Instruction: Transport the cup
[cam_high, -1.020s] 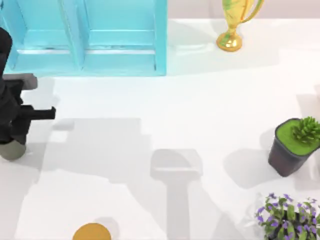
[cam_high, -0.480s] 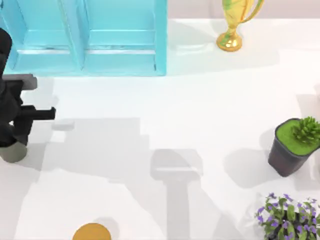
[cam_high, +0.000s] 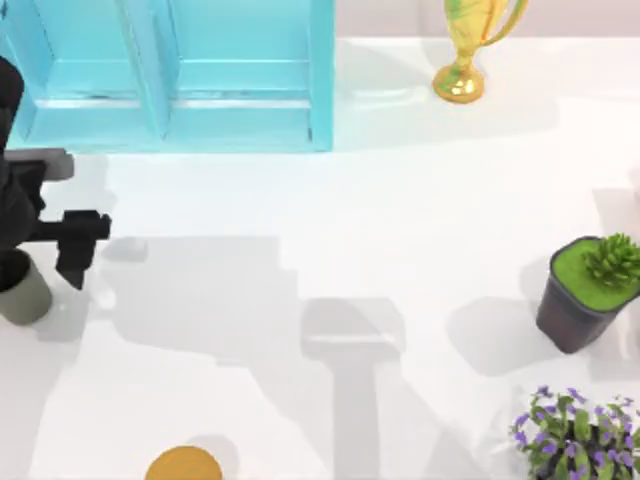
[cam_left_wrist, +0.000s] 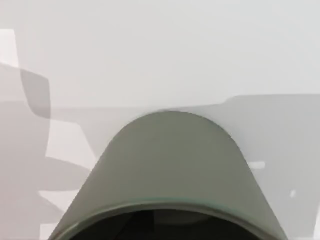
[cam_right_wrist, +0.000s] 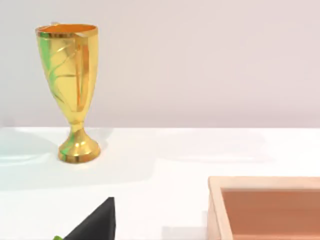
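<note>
In the top view, the left arm's gripper (cam_high: 12, 270) sits at the far left edge, directly over the cup (cam_high: 24, 297), which stands on the white table (cam_high: 330, 200); whether the claw grips it I cannot tell. The left wrist view shows the cup (cam_left_wrist: 170, 165) close up, lower centre. The right wrist view shows a gold trophy (cam_right_wrist: 72, 90), upper left.

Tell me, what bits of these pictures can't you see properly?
- Small olive-grey cup: in the top view the black left arm covers its top, at the table's left edge.
- Left gripper's fingers: only one shows in the top view.
- Cup's inside: dark and cut off by the left wrist view's edge.
- Shiny gold trophy: top cut off in the top view.
- Orange disc: cut by the top view's bottom edge.
</note>
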